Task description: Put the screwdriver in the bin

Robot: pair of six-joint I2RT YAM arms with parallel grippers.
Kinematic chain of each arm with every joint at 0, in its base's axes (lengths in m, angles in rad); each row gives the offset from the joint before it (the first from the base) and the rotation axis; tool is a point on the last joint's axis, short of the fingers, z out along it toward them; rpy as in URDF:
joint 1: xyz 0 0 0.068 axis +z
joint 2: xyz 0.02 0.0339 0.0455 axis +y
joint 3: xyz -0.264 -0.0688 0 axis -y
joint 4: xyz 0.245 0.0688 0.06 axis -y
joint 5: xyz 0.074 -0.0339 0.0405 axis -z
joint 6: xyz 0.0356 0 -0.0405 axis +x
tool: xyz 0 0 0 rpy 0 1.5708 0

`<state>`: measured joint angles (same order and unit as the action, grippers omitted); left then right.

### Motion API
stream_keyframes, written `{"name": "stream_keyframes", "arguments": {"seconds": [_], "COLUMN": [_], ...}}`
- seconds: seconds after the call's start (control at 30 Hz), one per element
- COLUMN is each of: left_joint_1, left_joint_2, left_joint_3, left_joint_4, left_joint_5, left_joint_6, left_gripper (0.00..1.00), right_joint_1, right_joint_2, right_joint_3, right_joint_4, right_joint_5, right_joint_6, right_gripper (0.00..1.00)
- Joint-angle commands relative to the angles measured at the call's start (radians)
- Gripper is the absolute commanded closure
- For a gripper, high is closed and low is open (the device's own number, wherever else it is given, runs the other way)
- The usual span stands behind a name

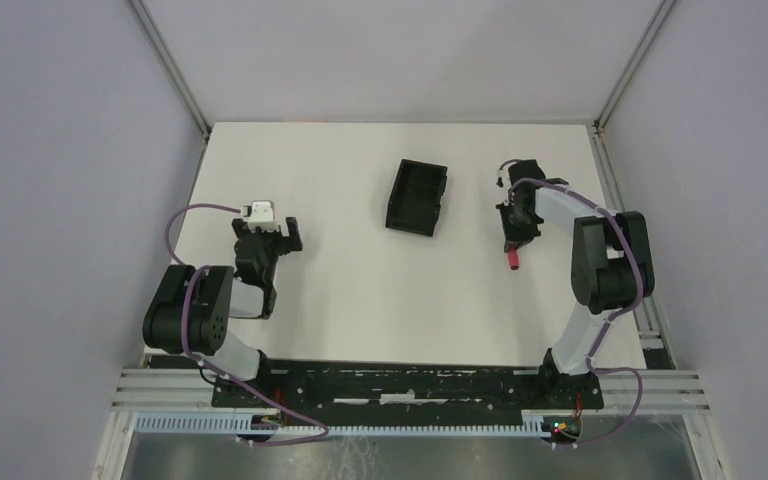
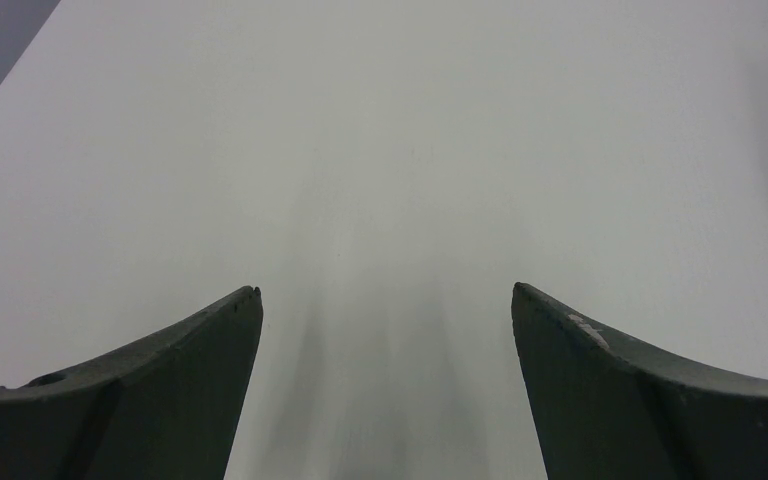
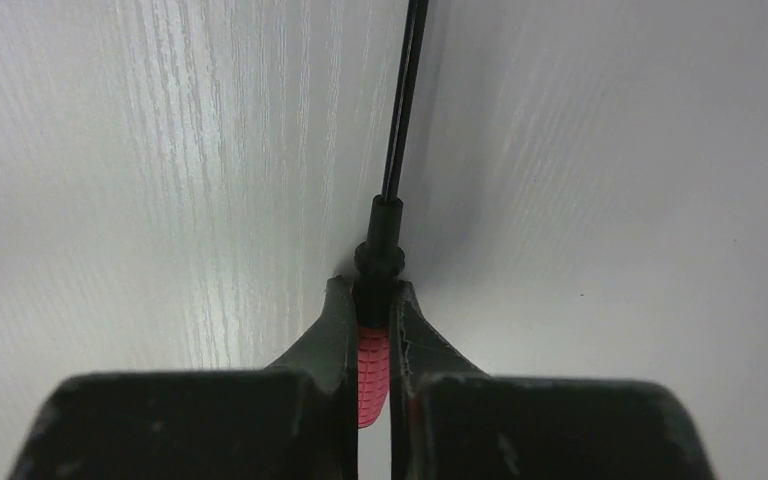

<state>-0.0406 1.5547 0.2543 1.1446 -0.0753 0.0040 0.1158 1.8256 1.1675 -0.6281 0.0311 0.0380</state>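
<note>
The screwdriver (image 3: 372,365) has a ribbed red handle and a thin black shaft that runs away from the camera over the white table. My right gripper (image 3: 370,292) is shut on the handle near its black collar. From above, the red handle end (image 1: 511,262) pokes out below the right gripper (image 1: 512,238) at the table's right middle. The bin (image 1: 417,197), a small black open tray, sits to the left of that gripper, apart from it. My left gripper (image 2: 385,300) is open over bare table, holding nothing; in the top view it (image 1: 268,233) hangs at the left.
The white table (image 1: 360,290) is bounded by grey walls with metal rails at the back corners. Both arm bases are mounted on a black rail (image 1: 400,385) at the near edge.
</note>
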Motion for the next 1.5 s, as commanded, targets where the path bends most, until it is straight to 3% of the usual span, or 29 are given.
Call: {"name": "stream_keyframes", "arguments": {"seconds": [0.0, 0.17, 0.33, 0.53, 0.7, 0.8, 0.97, 1.27, 1.33, 1.47], "left_joint_1": [0.005, 0.005, 0.005, 0.005, 0.005, 0.005, 0.005, 0.006, 0.006, 0.006], "left_joint_2": [-0.018, -0.018, -0.017, -0.017, -0.017, -0.018, -0.018, -0.018, -0.018, -0.018], "left_joint_3": [-0.001, 0.000, 0.000, 0.000, 0.000, 0.000, 0.000, 0.000, 0.000, 0.000], "left_joint_4": [0.017, 0.017, 0.017, 0.017, 0.017, 0.017, 0.017, 0.017, 0.017, 0.017], "left_joint_5": [0.005, 0.005, 0.005, 0.005, 0.005, 0.005, 0.006, 0.004, 0.005, 0.006], "left_joint_6": [-0.019, -0.019, -0.019, -0.019, -0.019, -0.019, -0.019, -0.019, -0.019, -0.019], "left_gripper": [0.00, 0.00, 0.00, 0.00, 0.00, 0.00, 0.00, 0.00, 0.00, 0.00], "right_joint_1": [-0.003, -0.006, -0.011, -0.001, 0.159, 0.275, 0.368, 0.400, 0.408, 0.414], "right_joint_2": [0.000, -0.049, -0.088, -0.057, -0.028, 0.048, 0.217, 0.271, 0.287, 0.321], "right_joint_3": [0.109, 0.301, 0.438, 0.495, 0.503, 0.587, 0.786, 0.703, 0.674, 0.671], "right_joint_4": [-0.113, -0.296, -0.330, -0.254, -0.061, 0.011, -0.043, 0.019, 0.044, 0.075], "right_joint_5": [0.034, 0.029, -0.006, -0.105, -0.145, -0.126, 0.008, 0.067, 0.060, 0.045], "right_joint_6": [-0.008, -0.010, 0.047, 0.134, 0.237, 0.266, 0.254, 0.218, 0.208, 0.200], "right_gripper": [1.00, 1.00, 1.00, 1.00, 1.00, 1.00, 1.00, 1.00, 0.95, 0.71]}}
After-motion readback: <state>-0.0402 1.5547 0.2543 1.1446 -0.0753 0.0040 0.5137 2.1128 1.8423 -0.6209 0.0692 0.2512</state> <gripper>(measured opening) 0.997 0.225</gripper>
